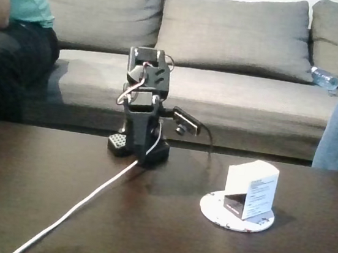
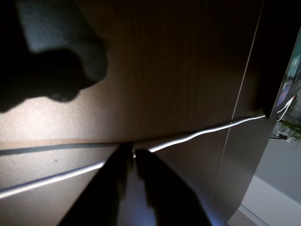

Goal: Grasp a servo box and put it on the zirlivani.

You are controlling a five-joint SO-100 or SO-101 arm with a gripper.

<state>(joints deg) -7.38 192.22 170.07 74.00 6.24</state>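
Grey sofa cushions (image 1: 236,33) fill the back of the fixed view, with a plastic bottle (image 1: 324,78) lying on the seat at the far right and a person's dark trousers (image 1: 13,64) at the far left. Your dark worktop (image 1: 59,168) sits in front of all that. The arm (image 1: 141,108) is folded up over its base at the far middle of the worktop, and a white cable (image 1: 79,205) runs from it toward the near left edge.

Your servo box (image 1: 251,189) is standing upright on the white speckled disc (image 1: 214,211), over on the right and well apart from the arm. You can see its white face with small print and a dark patch low on its left side.

In the wrist view your jaws (image 2: 133,155) look nearly clenched, tips close together with just a thin gap, grasping nothing. They hang over the worktop right at the white cable (image 2: 202,132), which crosses behind the tips.
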